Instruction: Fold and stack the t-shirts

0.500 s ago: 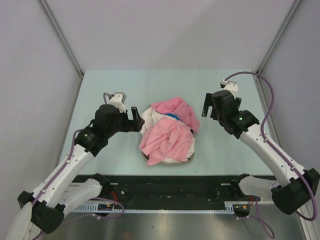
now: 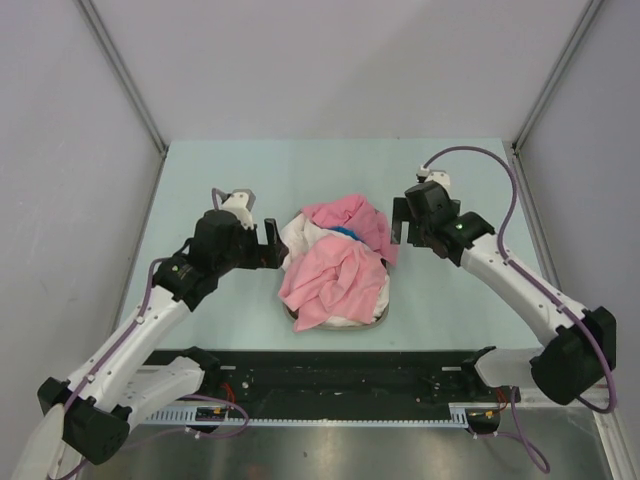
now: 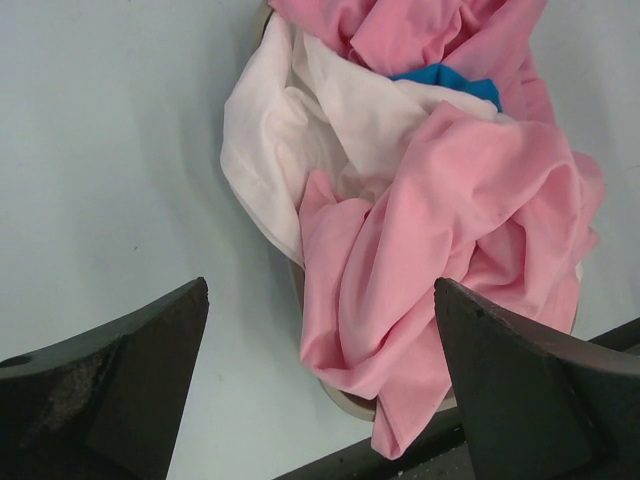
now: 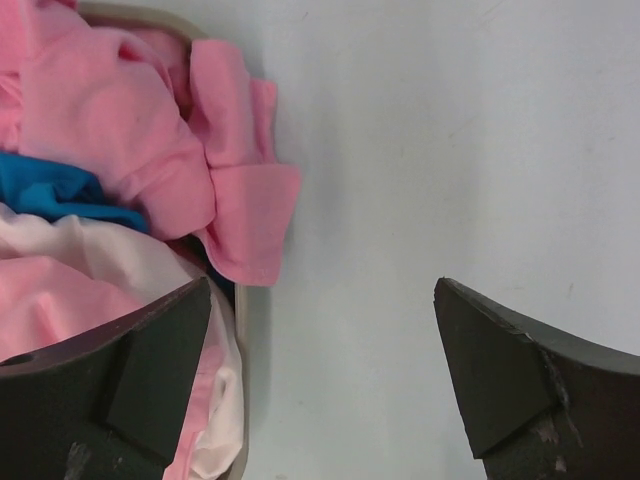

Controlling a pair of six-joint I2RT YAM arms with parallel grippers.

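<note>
A crumpled heap of t-shirts fills a shallow beige basket (image 2: 386,313) at the table's middle. One pink tee (image 2: 330,278) drapes over the front; another pink one (image 2: 352,218) lies at the back. A white tee (image 2: 297,235) and a blue cloth sit between them. My left gripper (image 2: 274,243) hovers open just left of the heap, and its view shows the pink cloth (image 3: 450,220) and white cloth (image 3: 270,140) ahead. My right gripper (image 2: 401,222) hangs open at the heap's right edge, over a pink sleeve (image 4: 245,215) and bare table. Neither holds anything.
The basket's rim (image 4: 243,350) shows beside the right gripper's left finger (image 4: 120,370), and again under the hanging pink hem (image 3: 350,402). Grey walls enclose the pale green table (image 2: 220,180) on three sides. A black rail (image 2: 350,375) runs along the near edge.
The right gripper has moved left and a little nearer, up to the heap's right edge. The left gripper has barely shifted. The shirts lie as before.
</note>
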